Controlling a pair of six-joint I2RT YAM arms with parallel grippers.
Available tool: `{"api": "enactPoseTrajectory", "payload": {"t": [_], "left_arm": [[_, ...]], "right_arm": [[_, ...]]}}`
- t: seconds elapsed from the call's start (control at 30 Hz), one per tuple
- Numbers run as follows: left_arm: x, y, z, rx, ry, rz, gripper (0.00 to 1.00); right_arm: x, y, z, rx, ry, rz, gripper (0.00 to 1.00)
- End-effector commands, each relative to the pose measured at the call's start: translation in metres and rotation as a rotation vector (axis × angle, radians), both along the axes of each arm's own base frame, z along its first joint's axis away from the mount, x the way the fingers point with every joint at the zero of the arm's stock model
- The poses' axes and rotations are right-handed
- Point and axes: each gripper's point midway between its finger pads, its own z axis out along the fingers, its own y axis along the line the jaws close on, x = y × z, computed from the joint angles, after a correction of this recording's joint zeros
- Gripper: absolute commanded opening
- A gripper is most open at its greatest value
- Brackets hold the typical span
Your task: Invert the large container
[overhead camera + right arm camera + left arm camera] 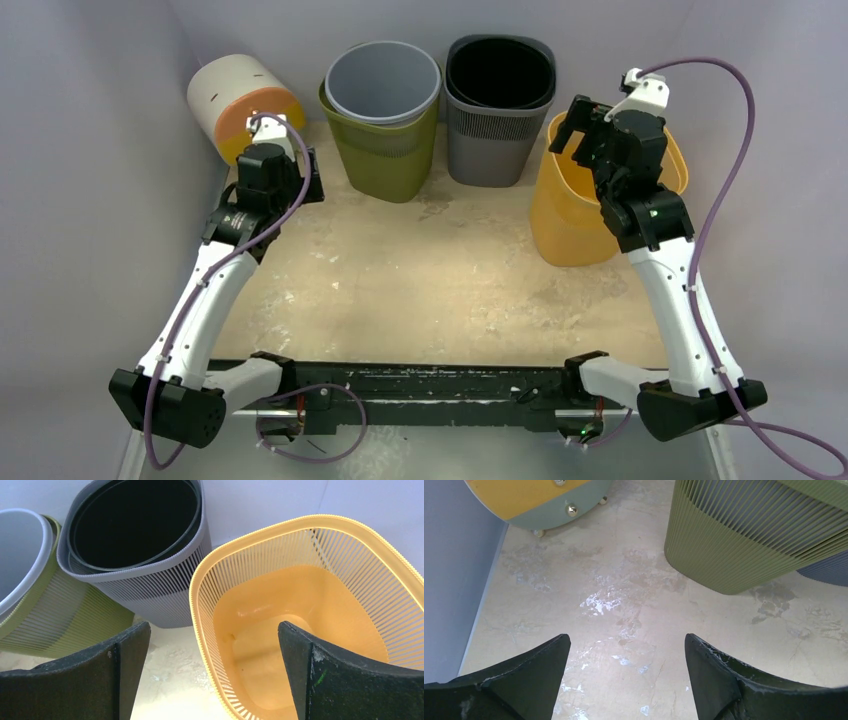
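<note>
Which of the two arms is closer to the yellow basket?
Right. The right gripper hovers over the rim of the yellow basket; the left gripper is across the table, beside the green bin.

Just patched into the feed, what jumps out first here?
The yellow slatted basket at the right, upright and empty, grabs the eye, with the open right gripper poised over its rim. Across the back stand a green bin and a grey bin, and at the back left a white-and-orange drum seems to lie on its side near the open left gripper.
</note>
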Motion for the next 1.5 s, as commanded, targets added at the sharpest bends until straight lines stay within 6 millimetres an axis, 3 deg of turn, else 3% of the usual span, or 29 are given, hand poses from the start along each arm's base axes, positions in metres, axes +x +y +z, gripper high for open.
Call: {"api": "enactPoseTrajectory", "payload": {"t": [0.0, 0.17, 0.27, 0.4, 0.57, 0.73, 1.0, 1.07, 1.13, 1.3, 1.47], "left_arm": [[-0.003, 0.001, 0.009, -0.014, -0.038, 0.023, 0.82], [-0.005, 0.002, 0.006, -0.017, -0.034, 0.027, 0.82], [-0.007, 0.002, 0.002, -0.019, -0.032, 0.028, 0.82], [-0.01, 0.003, -0.002, -0.016, -0.021, 0.029, 0.82], [-0.015, 0.005, -0.006, -0.01, -0.016, 0.034, 0.82], [-0.016, 0.006, -0.015, 0.0, 0.0, 0.034, 0.82], [-0.016, 0.006, -0.029, 0.011, 0.025, 0.029, 0.82], [-0.017, 0.006, -0.032, 0.012, 0.027, 0.029, 0.82], [-0.018, 0.007, -0.034, 0.014, 0.033, 0.03, 0.82], [-0.021, 0.008, -0.028, 0.013, 0.023, 0.035, 0.82], [-0.026, 0.012, -0.008, 0.004, 0.001, 0.055, 0.82]], "right_arm": [[-0.011, -0.004, 0.016, 0.007, -0.043, -0.015, 1.0], [-0.013, 0.003, 0.018, -0.086, -0.078, 0.076, 1.0], [-0.008, -0.012, 0.017, -0.199, -0.063, 0.019, 0.99], [0.007, -0.013, -0.014, -0.299, 0.11, 0.035, 0.87], [0.02, -0.005, -0.039, -0.314, 0.202, 0.068, 0.72], [0.022, 0.004, -0.071, -0.289, 0.279, 0.115, 0.7], [0.02, 0.012, -0.095, -0.264, 0.325, 0.152, 0.6], [0.021, 0.012, -0.104, -0.264, 0.343, 0.154, 0.52], [0.021, 0.013, -0.111, -0.255, 0.354, 0.151, 0.37], [0.023, 0.01, -0.103, -0.248, 0.336, 0.124, 0.0], [0.019, 0.024, -0.074, -0.181, 0.295, 0.182, 0.0]]}}
